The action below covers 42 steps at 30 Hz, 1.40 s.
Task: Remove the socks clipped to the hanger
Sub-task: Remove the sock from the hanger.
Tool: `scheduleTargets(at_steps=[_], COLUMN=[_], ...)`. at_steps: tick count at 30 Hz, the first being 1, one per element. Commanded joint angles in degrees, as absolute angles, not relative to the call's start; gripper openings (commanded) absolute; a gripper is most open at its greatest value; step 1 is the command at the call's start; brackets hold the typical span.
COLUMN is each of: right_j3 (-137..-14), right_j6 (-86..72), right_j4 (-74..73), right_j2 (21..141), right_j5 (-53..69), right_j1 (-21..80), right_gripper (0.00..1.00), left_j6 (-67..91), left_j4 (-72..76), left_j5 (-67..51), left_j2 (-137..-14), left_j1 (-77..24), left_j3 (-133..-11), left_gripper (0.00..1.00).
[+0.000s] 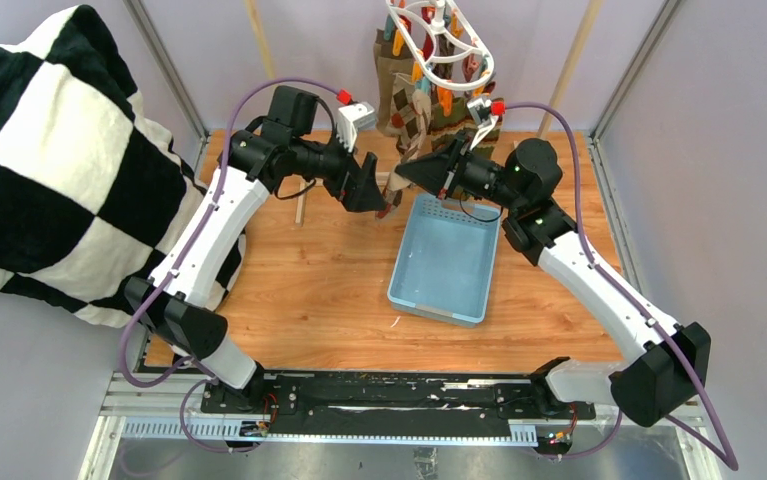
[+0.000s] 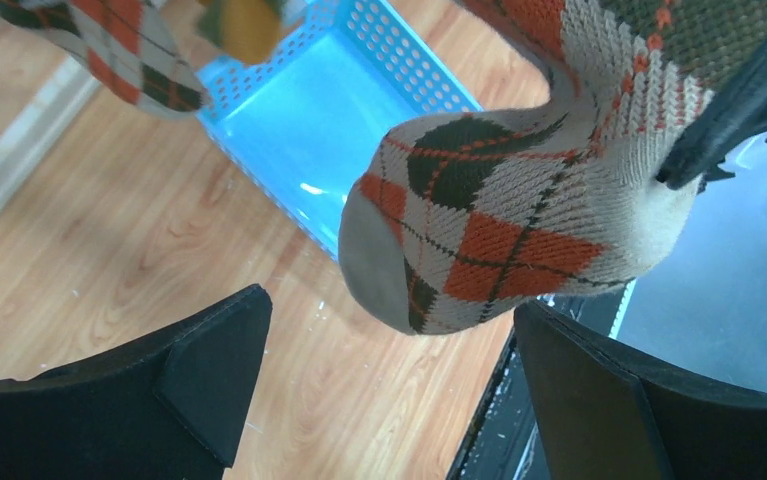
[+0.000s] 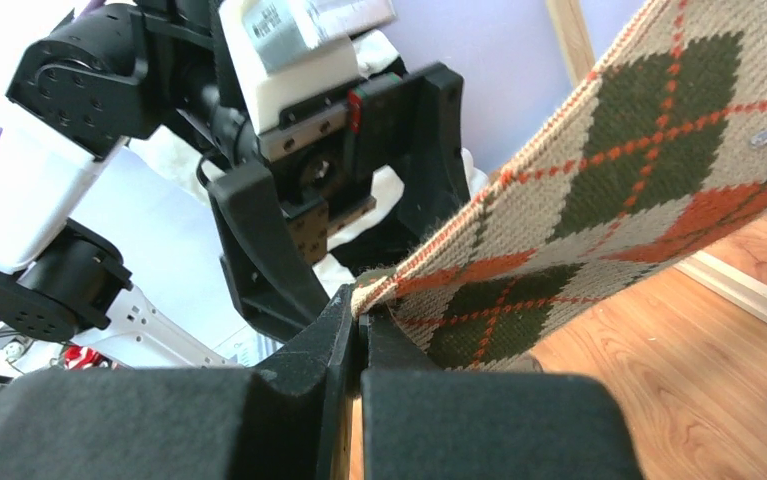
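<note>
Top view: the hanger (image 1: 439, 45) hangs at the back of the table (image 1: 309, 290). It is white, with orange and teal clips (image 1: 446, 98). The socks (image 1: 404, 95) hang bunched below it. Both arms reach toward that bunch. The left gripper (image 1: 377, 195) and the right gripper (image 1: 407, 175) meet nose to nose just beside the far left corner of the blue basket (image 1: 444, 265). A checkered blanket (image 1: 49, 160) fills the left side. From this height we cannot tell how either pair of jaws stands, nor which sock they are on.

Right wrist view: this settles the right side. Its jaws are pressed together, pinching the edge of an argyle sock (image 3: 639, 170), cream with brown and orange diamonds. The fabric runs up and to the right, out of frame. The left gripper's body faces us close behind the pinch.

Left wrist view: this settles the left side. Its jaws stand spread wide, one in each lower corner, with nothing touching them. The toe of the same argyle sock hangs curled above the gap, apart from both jaws. At the right edge we see the right gripper's black tip biting into the fabric. Below lie the basket and bare wood. A second argyle sock (image 2: 119, 50) shows at the top left corner.

In no view can we tell which clip holds the pinched sock.
</note>
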<state>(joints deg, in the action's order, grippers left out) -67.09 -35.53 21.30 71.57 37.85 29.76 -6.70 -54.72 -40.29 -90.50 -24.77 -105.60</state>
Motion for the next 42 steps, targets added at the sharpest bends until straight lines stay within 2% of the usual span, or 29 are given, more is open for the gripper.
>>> scheduleTargets(at_steps=[1,11,17,20,22,23,25,28,31,34,39,40,42], right_j3=[-68.33,-69.83,-72.36,-73.48,-73.77,-73.82,-73.96,-74.03,-73.65,-72.23,-71.12,-71.25,-71.65], right_j6=[-38.54,-38.72,-39.49,-39.41,-39.51,-39.73,-40.08,-39.93,-39.57,-40.14,-41.24,-41.55,-41.68], right_j4=[24.62,23.46,22.27,20.67,20.29,20.15,19.94,18.73,17.51,17.06,16.90,17.14,17.02], right_j2=[72.34,74.96,77.17,77.57,77.60,77.54,77.31,76.60,75.32,73.14,72.17,72.44,72.99], right_j5=[39.98,37.63,36.90,36.16,35.87,35.68,35.47,34.86,34.54,34.21,34.28,34.79,35.58], right_j1=[30.74,32.34,33.86,34.48,34.66,34.69,34.72,34.64,34.09,32.65,31.55,31.53,31.55], right_gripper=[0.00,0.00,0.00,0.00,0.00,0.00,0.02,0.10,0.17,0.18,0.14,0.16,0.30], left_j6=[-7.55,-10.54,-11.90,-12.36,-12.79,-12.83,-12.81,-11.85,-10.29,-9.29,-8.97,-8.92,-9.15], left_j4=[-55.63,-55.63,-50.56,-44.59,-40.99,-39.94,-39.71,-39.65,-40.19,-41.22,-43.11,-43.19,-43.82], left_j5=[-40.22,-40.38,-23.50,-15.96,-13.32,-12.94,-13.57,-15.25,-16.82,-18.46,-24.06,-24.75,-25.21], left_j2=[-90.75,-89.44,-88.09,-85.79,-84.04,-83.60,-83.59,-83.50,-83.17,-82.50,-81.30,-81.06,-80.76], left_j1=[-26.35,-28.00,-29.27,-29.27,-29.27,-29.27,-29.27,-29.27,-29.27,-29.27,-29.27,-29.27,-29.27], left_j3=[-105.28,-105.27,-104.15,-100.76,-98.57,-98.08,-98.62,-98.92,-99.04,-99.38,-98.72,-98.37,-98.10], left_gripper=[1.00,1.00,0.99,0.96,0.89,0.82,0.64,0.29,0.11,0.01,0.00,0.00,0.00])
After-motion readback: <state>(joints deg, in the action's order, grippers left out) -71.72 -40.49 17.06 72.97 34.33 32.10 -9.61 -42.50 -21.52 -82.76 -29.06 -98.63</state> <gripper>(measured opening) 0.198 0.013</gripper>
